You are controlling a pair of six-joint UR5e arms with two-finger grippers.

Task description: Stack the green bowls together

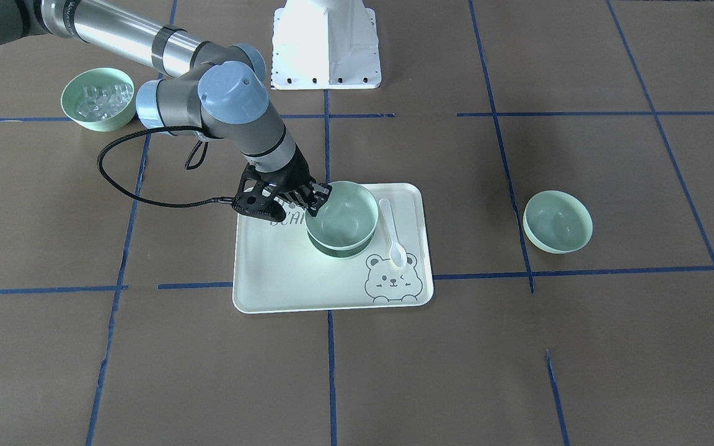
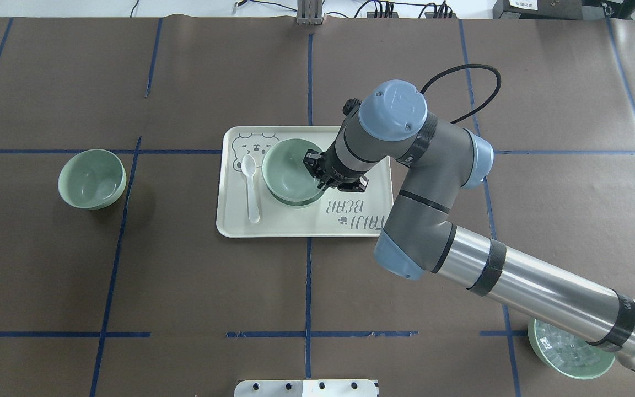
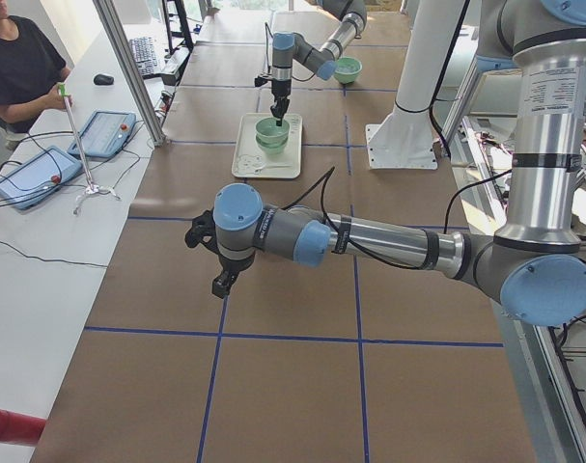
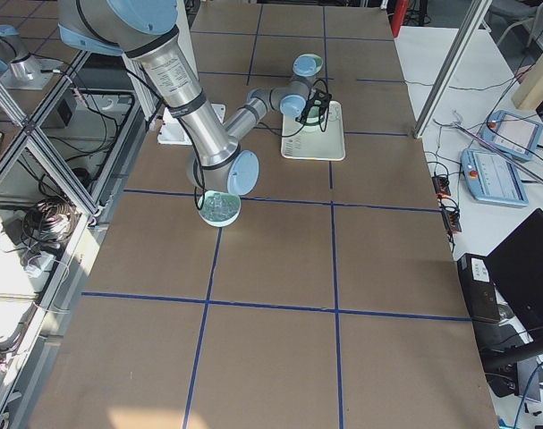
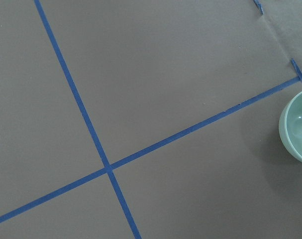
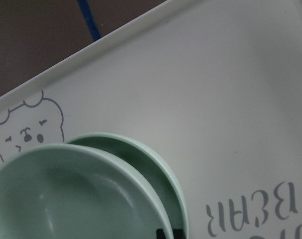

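One green bowl is on the white tray (image 1: 282, 279). My right gripper (image 1: 317, 196) is shut on the rim of the upper green bowl (image 1: 343, 210), which is held over the lower green bowl (image 1: 338, 251), slightly off centre. The right wrist view shows the upper bowl (image 6: 66, 199) over the lower bowl's rim (image 6: 160, 169). A third green bowl (image 1: 557, 221) stands alone on the table, also in the overhead view (image 2: 92, 178) and the left wrist view (image 5: 297, 127). My left gripper (image 3: 222, 283) hovers over bare table; I cannot tell if it is open.
A white spoon (image 1: 392, 229) lies on the tray beside the bowls, next to a bear drawing. A matching green bowl with clear cubes (image 1: 98, 99) stands under the right arm's forearm. The robot's white base (image 1: 326, 43) is at the table's back edge.
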